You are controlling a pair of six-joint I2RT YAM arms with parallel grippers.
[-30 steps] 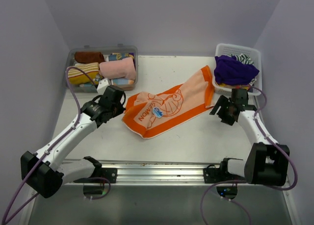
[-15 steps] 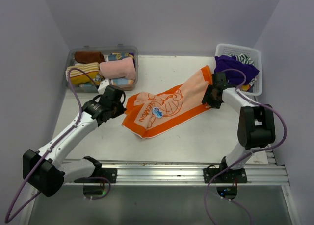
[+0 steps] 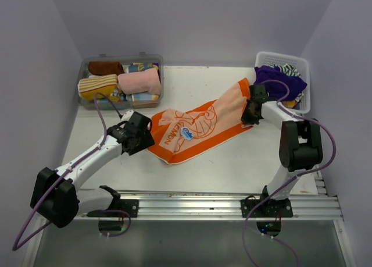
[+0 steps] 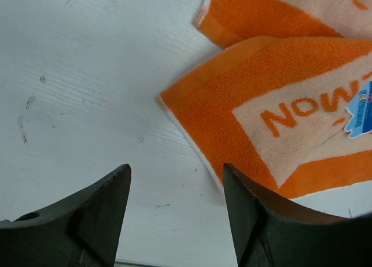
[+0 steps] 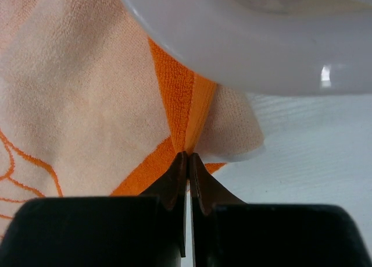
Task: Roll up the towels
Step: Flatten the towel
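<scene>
An orange-and-cream towel [image 3: 197, 124] with a cartoon print lies spread diagonally across the table's middle. My right gripper [image 3: 251, 114] is shut on its orange hem [image 5: 187, 121] at the near right corner, just below the basket's rim. My left gripper [image 3: 144, 140] stands open at the towel's near left corner [image 4: 192, 98]. Bare table shows between its fingers [image 4: 116, 185], and the right finger sits beside the towel's edge. A purple towel [image 3: 278, 81] lies in the white basket [image 3: 285, 57].
A clear bin [image 3: 159, 75] at the back left holds rolled towels: pink [image 3: 139, 81], striped yellow [image 3: 97, 85] and brown [image 3: 106, 67]. The basket's white rim [image 5: 261, 40] looms close above my right gripper. A metal rail [image 3: 192, 200] runs along the near edge.
My right arm swung left to the towel and its jaws closed on the hem. My left gripper opened and shifted toward the near side along the towel's left corner.
</scene>
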